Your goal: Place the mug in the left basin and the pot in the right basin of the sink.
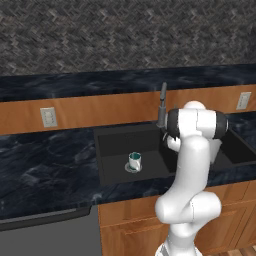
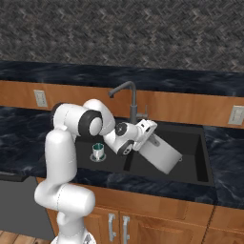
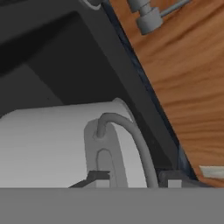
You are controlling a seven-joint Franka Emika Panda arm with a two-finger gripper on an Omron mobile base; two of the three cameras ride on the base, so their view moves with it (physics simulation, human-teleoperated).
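Here the end effector (image 2: 153, 138) sits at the pot's (image 2: 162, 155) handle bracket, finger tips either side of it; whether they pinch or stand slack I cannot tell. The pot hangs tilted over the right basin (image 2: 193, 164) (probably rigid, heavy, slick; best grasped by its handle). The mug (image 1: 134, 161) stands in the left basin (image 1: 112, 155).

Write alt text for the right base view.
The white arm's hand tilts a white pot over the right basin of a black sink. A mug stands in the left basin, behind it a grey faucet.
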